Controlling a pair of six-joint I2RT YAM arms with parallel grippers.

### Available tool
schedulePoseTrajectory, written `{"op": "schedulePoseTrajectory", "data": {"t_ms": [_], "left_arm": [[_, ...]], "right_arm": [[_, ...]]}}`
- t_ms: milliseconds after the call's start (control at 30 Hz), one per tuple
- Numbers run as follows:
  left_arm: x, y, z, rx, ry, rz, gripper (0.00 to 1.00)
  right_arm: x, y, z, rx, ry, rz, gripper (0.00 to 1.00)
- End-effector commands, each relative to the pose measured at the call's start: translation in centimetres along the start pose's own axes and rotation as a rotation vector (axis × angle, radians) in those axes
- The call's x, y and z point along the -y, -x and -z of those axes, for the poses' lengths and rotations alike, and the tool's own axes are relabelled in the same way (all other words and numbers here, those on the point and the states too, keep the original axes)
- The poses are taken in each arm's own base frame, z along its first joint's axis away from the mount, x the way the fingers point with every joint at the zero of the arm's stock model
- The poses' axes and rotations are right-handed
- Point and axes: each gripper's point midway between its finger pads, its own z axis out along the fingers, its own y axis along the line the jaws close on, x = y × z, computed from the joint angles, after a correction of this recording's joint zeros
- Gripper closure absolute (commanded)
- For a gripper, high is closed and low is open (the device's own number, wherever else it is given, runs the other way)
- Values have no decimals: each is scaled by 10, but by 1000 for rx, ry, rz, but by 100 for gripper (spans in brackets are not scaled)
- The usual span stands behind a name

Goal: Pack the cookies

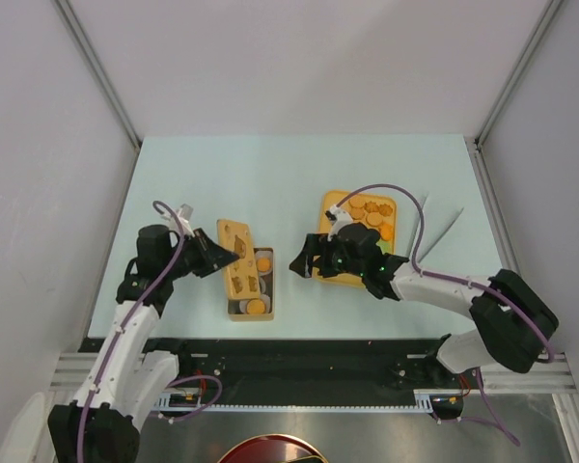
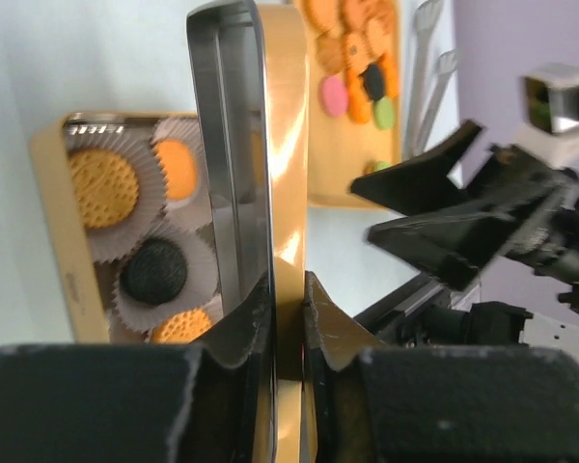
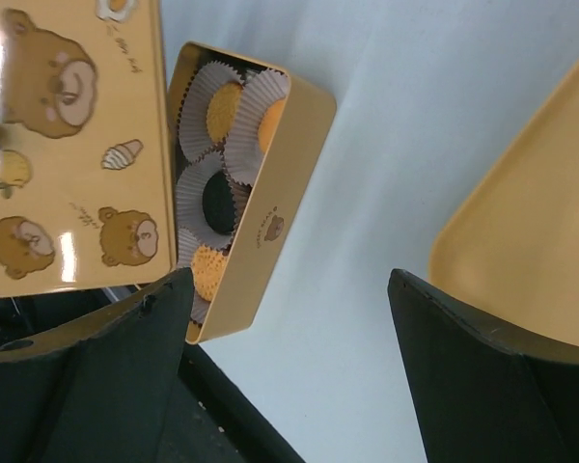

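My left gripper (image 1: 219,257) is shut on the orange bear-printed lid (image 1: 235,257) and holds it on edge over the left side of the tin box (image 1: 264,290). In the left wrist view the lid (image 2: 282,174) stands edge-on between my fingers (image 2: 333,323). The box (image 2: 53,222) holds cookies in white paper cups: orange ones (image 2: 103,186) and a black one (image 2: 154,272). My right gripper (image 1: 305,260) is open and empty, between the box and the yellow tray (image 1: 326,207) of loose cookies (image 1: 370,216). The right wrist view shows the lid (image 3: 68,145), the box (image 3: 270,217) and a black cookie (image 3: 217,201).
Clear plastic tongs (image 1: 436,228) lie right of the tray; they also show in the left wrist view (image 2: 429,58). The tray's corner (image 3: 531,260) is at the right of the right wrist view. The table's front edge and black rail (image 1: 299,347) run just below the box.
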Motion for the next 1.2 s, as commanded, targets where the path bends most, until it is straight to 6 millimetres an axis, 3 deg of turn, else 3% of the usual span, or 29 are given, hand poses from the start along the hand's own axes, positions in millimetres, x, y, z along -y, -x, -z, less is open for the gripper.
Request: {"op": "schedulePoseTrajectory", "data": {"t_ms": [0, 100, 233, 433, 633, 867, 1167], "left_arm": [[43, 18, 15, 86, -188, -84, 84], [61, 17, 21, 89, -281, -93, 84], [70, 15, 22, 79, -342, -57, 84], [68, 14, 23, 65, -316, -38, 85], [63, 9, 23, 59, -288, -43, 85], [60, 7, 22, 58, -278, -45, 86], [58, 7, 20, 55, -272, -38, 85]], "right_arm": [[-22, 21, -20, 44, 40, 22, 14], [-11, 26, -22, 65, -5, 14, 14], [-4, 21, -27, 24, -34, 21, 14], [-26, -2, -52, -71, -7, 57, 15], [-31, -13, -83, -124, -23, 70, 17], [-22, -22, -99, -170, -67, 79, 26], [-1, -25, -103, -180, -140, 91, 43]]}}
